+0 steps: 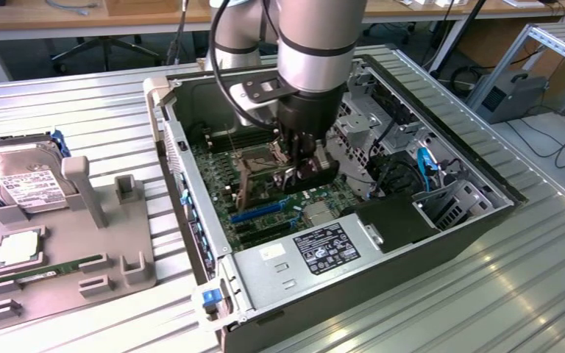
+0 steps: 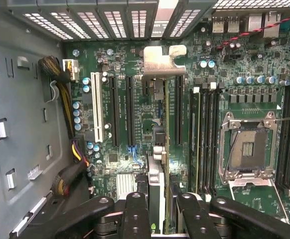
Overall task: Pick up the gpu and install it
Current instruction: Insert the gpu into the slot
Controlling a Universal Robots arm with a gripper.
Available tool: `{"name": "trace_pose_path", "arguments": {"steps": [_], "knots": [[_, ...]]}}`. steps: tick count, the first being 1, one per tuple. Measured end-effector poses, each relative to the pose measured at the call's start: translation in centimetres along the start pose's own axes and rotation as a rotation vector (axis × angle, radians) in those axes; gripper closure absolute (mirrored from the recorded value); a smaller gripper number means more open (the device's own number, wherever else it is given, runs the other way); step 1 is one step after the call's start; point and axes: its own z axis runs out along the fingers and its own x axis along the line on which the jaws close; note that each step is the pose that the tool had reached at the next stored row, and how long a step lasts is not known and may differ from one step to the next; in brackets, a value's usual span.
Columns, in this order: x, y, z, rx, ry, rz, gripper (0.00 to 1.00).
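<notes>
One gpu [image 2: 160, 164] gripped edge-on in the closed pincer [image 2: 161, 211] | inside the case [image 1: 479, 220], at the exterior view's middle, over the motherboard [image 2: 135, 107] slots | judgement: hold card upright, align bracket [image 2: 164, 62] with rear opening, press evenly.

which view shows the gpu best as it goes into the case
The wrist view: the gpu runs edge-on from the gripper to its silver bracket over the motherboard slots. In the exterior view, the card shows as a dark sliver beside the arm.
</notes>
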Motion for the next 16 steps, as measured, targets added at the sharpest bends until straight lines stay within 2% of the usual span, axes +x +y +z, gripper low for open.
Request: {"name": "trace_pose_path", "arguments": {"steps": [16], "knots": [[0.02, 0.71, 0.13, -0.0001, 0.0001, 0.0, 0.73]]}}
